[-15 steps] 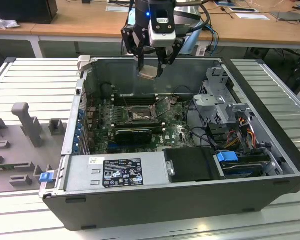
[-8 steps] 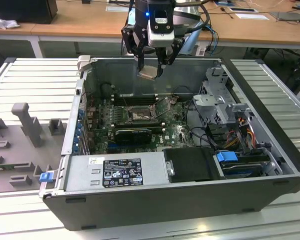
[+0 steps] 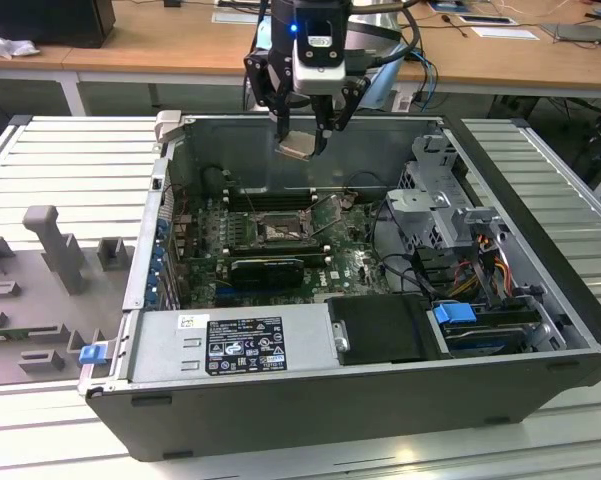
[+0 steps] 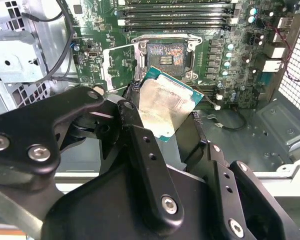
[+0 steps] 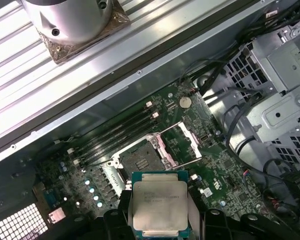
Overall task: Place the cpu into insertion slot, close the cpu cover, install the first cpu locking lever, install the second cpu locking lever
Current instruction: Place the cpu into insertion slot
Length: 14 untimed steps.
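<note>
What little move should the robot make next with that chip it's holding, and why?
Probably lower it slowly toward the insertion slot. The hand grips the cpu high above the open case. The cpu cover is swung open beside the slot, and the slot looks bare, so nothing seems to block the way down.

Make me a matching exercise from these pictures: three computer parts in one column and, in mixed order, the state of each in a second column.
Column one:
1. chip
2. socket
3. cover

Column two:
A. swung open, off the socket
B. held up by the gripper
C. empty and uncovered

Pairs: 1-B, 2-C, 3-A
</note>
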Motion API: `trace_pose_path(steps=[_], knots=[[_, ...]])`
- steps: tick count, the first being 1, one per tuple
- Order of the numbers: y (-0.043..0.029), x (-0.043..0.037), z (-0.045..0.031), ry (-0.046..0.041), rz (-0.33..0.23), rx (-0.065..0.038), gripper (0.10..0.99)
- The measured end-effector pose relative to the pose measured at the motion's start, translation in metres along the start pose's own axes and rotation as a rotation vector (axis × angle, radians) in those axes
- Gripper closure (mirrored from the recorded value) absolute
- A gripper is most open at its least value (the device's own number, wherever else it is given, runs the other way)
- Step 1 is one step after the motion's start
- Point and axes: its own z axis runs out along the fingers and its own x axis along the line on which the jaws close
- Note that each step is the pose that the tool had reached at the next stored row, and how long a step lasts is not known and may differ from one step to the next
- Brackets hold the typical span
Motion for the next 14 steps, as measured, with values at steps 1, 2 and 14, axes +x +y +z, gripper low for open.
trace_pose_path(steps=[1,2,14], knots=[[0.0,0.0,0.0,-0.0004,0.005,0.0,0.557],[0.0,0.0,0.0,-0.001,0.011,0.0,0.557],[0.0,0.0,0.0,-0.0056,0.064,-0.001,0.557]])
